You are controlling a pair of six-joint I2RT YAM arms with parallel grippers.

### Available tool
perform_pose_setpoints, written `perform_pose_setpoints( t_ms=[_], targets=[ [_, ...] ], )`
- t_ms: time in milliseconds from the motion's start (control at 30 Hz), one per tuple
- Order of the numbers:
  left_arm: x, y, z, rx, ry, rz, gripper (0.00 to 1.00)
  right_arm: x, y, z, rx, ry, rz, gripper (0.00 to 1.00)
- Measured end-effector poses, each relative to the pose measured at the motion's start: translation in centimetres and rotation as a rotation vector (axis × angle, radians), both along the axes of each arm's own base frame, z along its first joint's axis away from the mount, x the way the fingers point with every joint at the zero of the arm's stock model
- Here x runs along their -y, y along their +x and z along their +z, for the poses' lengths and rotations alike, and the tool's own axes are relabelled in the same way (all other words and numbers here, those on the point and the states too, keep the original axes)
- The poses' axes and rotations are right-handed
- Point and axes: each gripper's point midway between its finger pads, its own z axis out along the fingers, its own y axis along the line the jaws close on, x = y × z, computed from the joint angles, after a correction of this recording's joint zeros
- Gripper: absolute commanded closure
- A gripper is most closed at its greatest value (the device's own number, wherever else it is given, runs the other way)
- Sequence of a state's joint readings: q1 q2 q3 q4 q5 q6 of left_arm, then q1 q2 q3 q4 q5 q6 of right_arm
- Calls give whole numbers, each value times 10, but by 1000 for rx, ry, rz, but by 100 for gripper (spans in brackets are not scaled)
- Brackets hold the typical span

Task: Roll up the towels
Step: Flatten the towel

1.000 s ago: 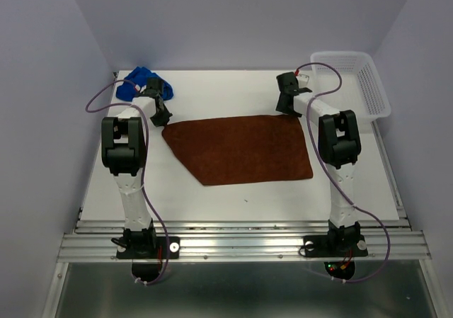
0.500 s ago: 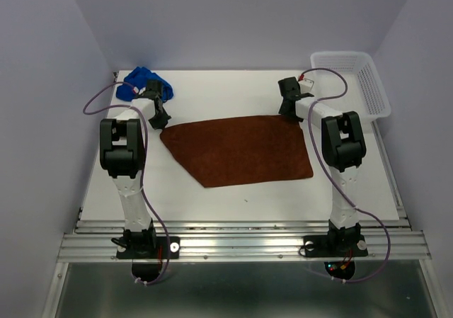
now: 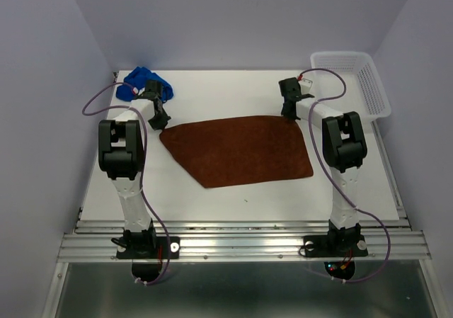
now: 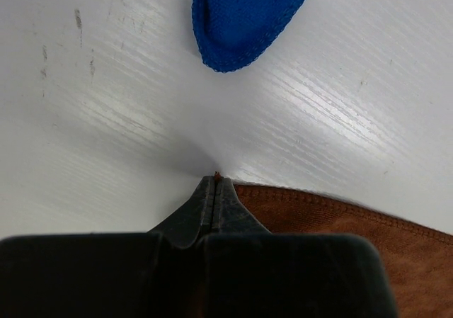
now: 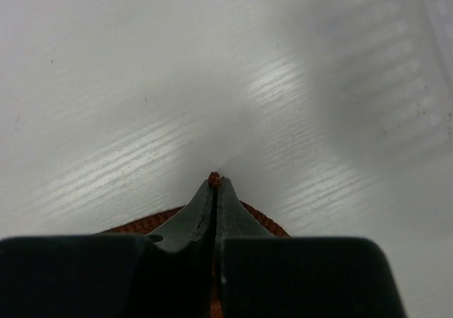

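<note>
Brown towel (image 3: pixel 241 151), blue towel (image 3: pixel 139 78), one basket (image 3: pixel 375 91)

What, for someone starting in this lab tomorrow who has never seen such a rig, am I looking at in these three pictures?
Two small robot arms, the left arm and the right arm, are bolted at the near edge of a white table. The wide picture comes from a fixed camera above and behind them. The two close-ups come from cameras on the wrists, each looking along its own pincer. On the table a rust-brown towel lies spread flat, a blue towel sits crumpled in the far left corner, and a white mesh basket stands at the far right. The left pincer and the right pincer are both pinched shut, each on a far corner of the rust-brown towel; a bit of brown shows at each tip.
</note>
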State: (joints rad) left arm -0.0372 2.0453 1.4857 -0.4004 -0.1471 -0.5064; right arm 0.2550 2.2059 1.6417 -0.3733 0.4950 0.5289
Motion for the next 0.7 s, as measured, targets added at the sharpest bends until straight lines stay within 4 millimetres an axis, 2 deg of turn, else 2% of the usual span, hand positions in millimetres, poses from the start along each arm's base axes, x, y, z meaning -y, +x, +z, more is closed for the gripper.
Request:
perform_pose_setpoints(
  t_ms=[133,200,300,400,433,467,500,533,700],
  targets=[
    [0,-2,9,22,-3,2,100,1,0,2,-11,-24,29,99],
    [0,-6,20,43,-7,8,100,3,-3,7,-19,-41,48,99],
    [1,-11,57,123,-21,28,100,7,-14,29,5,-50,68,99],
    [1,-17,101,227,-41,55,100,12,-33,73,67,-47,80,99],
    [1,-20,114,256,-47,66,100,15,-41,103,131,-37,79,99],
    [0,-24,133,301,-54,79,100,16,-45,119,168,-29,81,99],
    [0,-28,147,336,-58,84,100,18,-55,148,234,-15,82,99],
    [0,-32,158,363,-65,90,100,20,-62,166,279,-6,84,99],
    [2,-71,229,538,-98,80,100,27,-111,249,483,48,108,99]
  ],
)
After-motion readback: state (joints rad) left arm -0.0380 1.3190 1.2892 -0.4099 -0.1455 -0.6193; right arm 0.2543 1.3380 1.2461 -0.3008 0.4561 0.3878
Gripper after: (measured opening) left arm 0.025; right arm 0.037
